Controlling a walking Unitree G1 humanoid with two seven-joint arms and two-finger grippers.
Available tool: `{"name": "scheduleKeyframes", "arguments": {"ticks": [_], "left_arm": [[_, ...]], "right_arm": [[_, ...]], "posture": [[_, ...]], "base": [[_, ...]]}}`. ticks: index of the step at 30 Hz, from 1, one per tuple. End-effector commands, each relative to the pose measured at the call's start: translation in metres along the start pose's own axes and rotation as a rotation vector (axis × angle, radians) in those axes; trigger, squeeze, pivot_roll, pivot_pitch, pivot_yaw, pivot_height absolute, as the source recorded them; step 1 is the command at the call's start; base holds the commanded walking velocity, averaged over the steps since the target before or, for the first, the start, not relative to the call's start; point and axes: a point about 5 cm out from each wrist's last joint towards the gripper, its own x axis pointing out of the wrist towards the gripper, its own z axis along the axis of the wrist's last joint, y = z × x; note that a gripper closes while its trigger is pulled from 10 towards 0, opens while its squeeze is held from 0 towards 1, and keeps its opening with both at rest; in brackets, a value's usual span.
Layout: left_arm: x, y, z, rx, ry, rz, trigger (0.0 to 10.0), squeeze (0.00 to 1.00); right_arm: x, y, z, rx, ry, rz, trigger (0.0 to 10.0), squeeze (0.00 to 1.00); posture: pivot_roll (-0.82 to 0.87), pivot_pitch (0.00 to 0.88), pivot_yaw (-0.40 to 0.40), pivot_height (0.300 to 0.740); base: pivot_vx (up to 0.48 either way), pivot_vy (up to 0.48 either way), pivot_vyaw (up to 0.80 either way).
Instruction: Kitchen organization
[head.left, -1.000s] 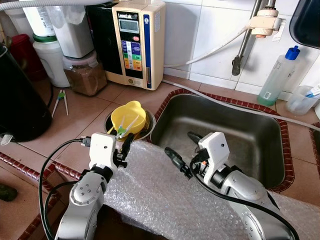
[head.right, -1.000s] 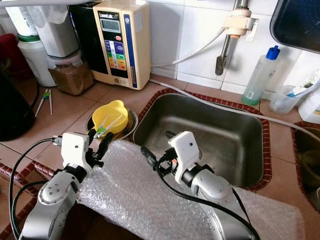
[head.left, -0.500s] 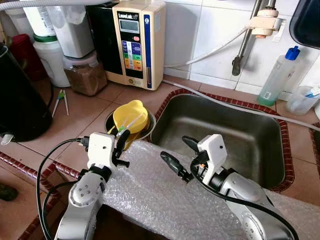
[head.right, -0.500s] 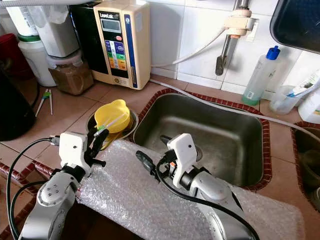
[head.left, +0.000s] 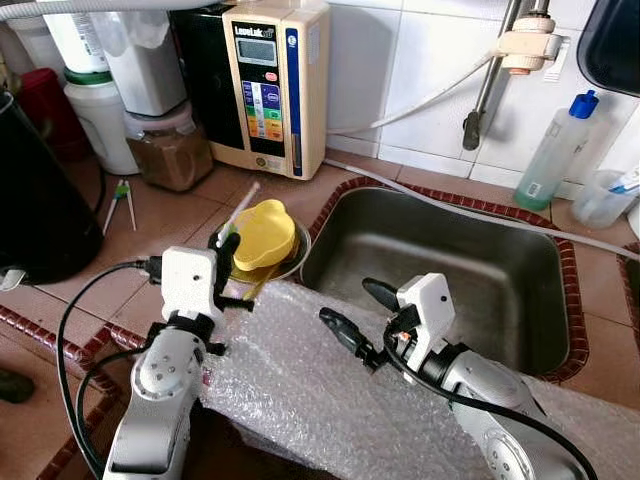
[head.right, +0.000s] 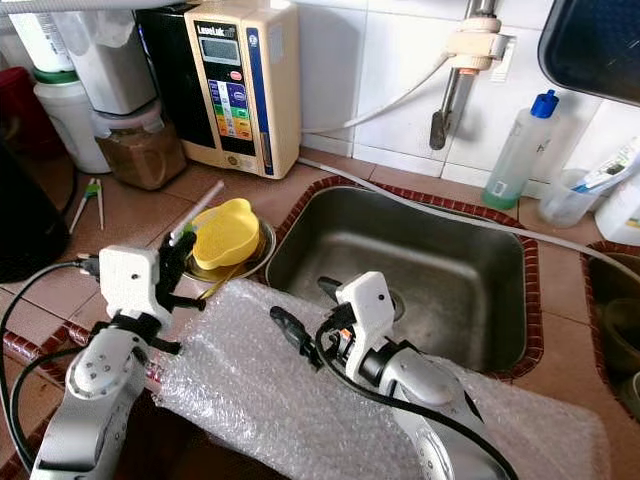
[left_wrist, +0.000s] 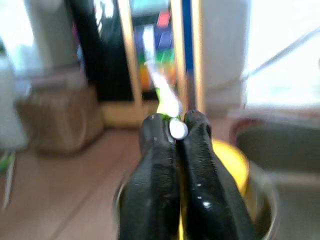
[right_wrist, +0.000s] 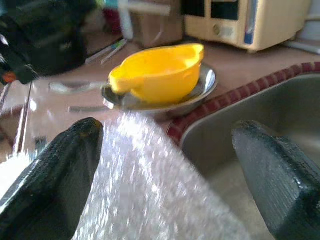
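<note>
Left eye view: left tool (head.left: 226, 243) holds a thin straw-like stick (head.left: 243, 197) above the yellow bowl (head.left: 266, 233).

Left eye view: the left tool is clamped on the stick beside the bowl, which sits in a metal dish (head.left: 296, 262) on the tiled surface (head.left: 150, 235) next to the sink (head.left: 450, 260). Half a second ago the stick lay lower across the bowl; now it is lifted and points up toward the water machine (head.left: 265, 85). I judge it light, thin and stiff, so a gentle hold near its lower end is best.
Left wrist view: fingers (left_wrist: 159, 150) pressed together on the white-green stick.
Right wrist view: right tool (right_wrist: 165, 165) stands wide apart over the bubble wrap (right_wrist: 145, 180), holding nothing.
</note>
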Motion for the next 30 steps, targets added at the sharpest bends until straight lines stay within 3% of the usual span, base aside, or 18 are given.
{"name": "scheduleKeyframes", "arguments": {"ticks": [1,4,8,13,14,15,16,17,21,25,30], "left_arm": [[0.005,-0.013,0.013,-0.036,-0.068,-0.088,0.0,0.0],[0.008,-0.028,0.015,-0.081,-0.077,-0.189,0.0,0.0],[0.009,-0.037,0.012,-0.041,-0.083,-0.253,0.0,0.0],[0.011,-0.056,0.008,-0.192,-0.042,-0.397,0.0,0.0],[0.011,-0.056,0.008,-0.192,-0.042,-0.397,0.0,0.0],[0.012,-0.06,0.007,-0.264,-0.023,-0.423,0.0,0.0],[0.012,-0.06,0.007,-0.264,-0.023,-0.423,0.0,0.0],[0.012,-0.064,0.005,-0.34,-0.002,-0.446,0.0,0.0],[0.01,-0.07,0.002,-0.46,0.04,-0.491,0.0,0.0],[0.004,-0.076,-0.001,-0.474,0.067,-0.55,0.0,0.0],[0.001,-0.08,0.001,-0.507,0.075,-0.584,0.0,0.0]], "right_arm": [[0.003,-0.009,0.01,0.053,-0.051,-0.047,10.0,0.0],[0.007,-0.017,0.018,0.149,-0.11,-0.093,10.0,0.0],[0.009,-0.027,0.026,0.239,-0.168,-0.139,10.0,0.0],[0.013,-0.038,0.034,0.324,-0.213,-0.168,10.0,0.0],[0.013,-0.038,0.034,0.324,-0.213,-0.168,10.0,0.0],[0.013,-0.041,0.035,0.336,-0.22,-0.176,10.0,0.0],[0.013,-0.041,0.035,0.336,-0.22,-0.176,10.0,0.0],[0.015,-0.043,0.035,0.363,-0.23,-0.181,10.0,0.0],[0.017,-0.042,0.036,0.452,-0.256,-0.155,10.0,0.0],[0.019,-0.039,0.038,0.539,-0.289,-0.118,10.0,0.0],[0.025,-0.04,0.037,0.57,-0.295,-0.124,10.0,0.0]], "posture": [[-0.05,0.0,0.027,0.74],[-0.04,0.0,0.026,0.74],[-0.05,0.0,0.025,0.74],[-0.05,0.0,0.029,0.74],[-0.05,0.0,0.029,0.74],[-0.05,0.0,0.029,0.74],[-0.05,0.0,0.029,0.74],[-0.05,0.0,0.029,0.74],[-0.06,0.0,0.03,0.74],[-0.06,0.0,0.033,0.74],[-0.06,0.0,0.033,0.74]], "base": [[0.0,0.0,0.0],[0.0,0.0,0.0],[0.0,0.0,0.0],[0.0,0.0,0.0],[0.0,0.0,0.0],[0.0,0.0,0.0],[0.0,0.0,0.0],[0.0,0.0,0.0],[0.0,0.0,0.0],[0.0,0.0,0.0],[0.0,0.0,0.0]]}}
